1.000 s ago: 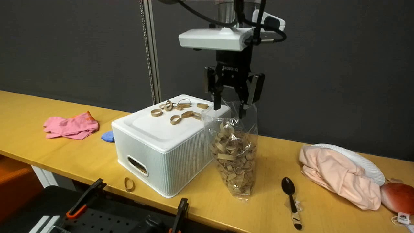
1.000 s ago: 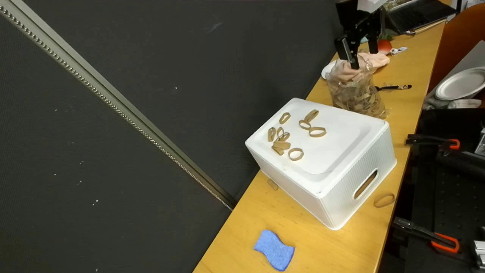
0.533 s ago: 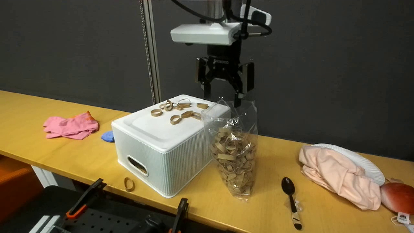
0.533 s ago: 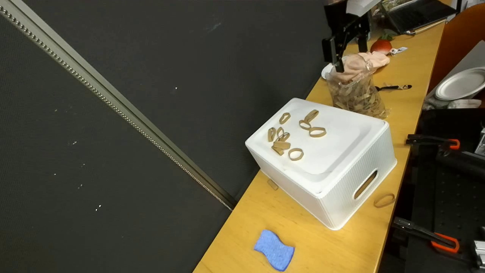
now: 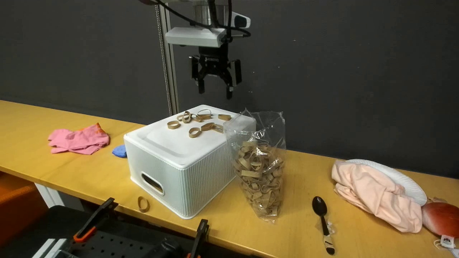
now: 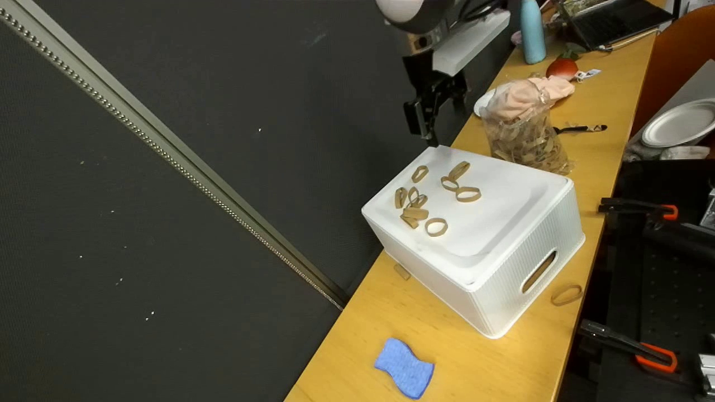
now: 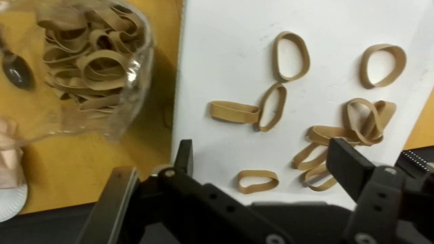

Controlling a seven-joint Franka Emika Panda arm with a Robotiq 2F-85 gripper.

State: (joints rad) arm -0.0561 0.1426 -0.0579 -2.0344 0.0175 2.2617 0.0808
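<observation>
My gripper (image 5: 215, 91) hangs open above the back part of an upturned white box (image 5: 211, 179), touching nothing. Several loose tan rubber bands lie on the box's bare top (image 6: 497, 195). In the wrist view, one band (image 7: 258, 174) shows between the spread fingers (image 7: 349, 169), lower down on the lid. A small heap of bands (image 7: 325, 135) is partly covered by the right-hand finger. Beside the box stands a clear plastic bag (image 5: 260, 175), open at the top and filled with more such bands; it shows in all views.
A black spoon (image 5: 320, 207), a peach cloth (image 5: 376, 193) on a white plate (image 5: 412, 182) and a red round object (image 5: 443, 216) lie past the bag. Beyond the box are a blue sponge (image 6: 405, 368) and pink cloth (image 5: 79, 139). A dark partition (image 5: 340, 71) stands behind.
From over the bag's mouth, with the fingertips inside its top, my gripper has risen and travelled across to above the white box. Its jaws have spread wider. Bag and box stay in place.
</observation>
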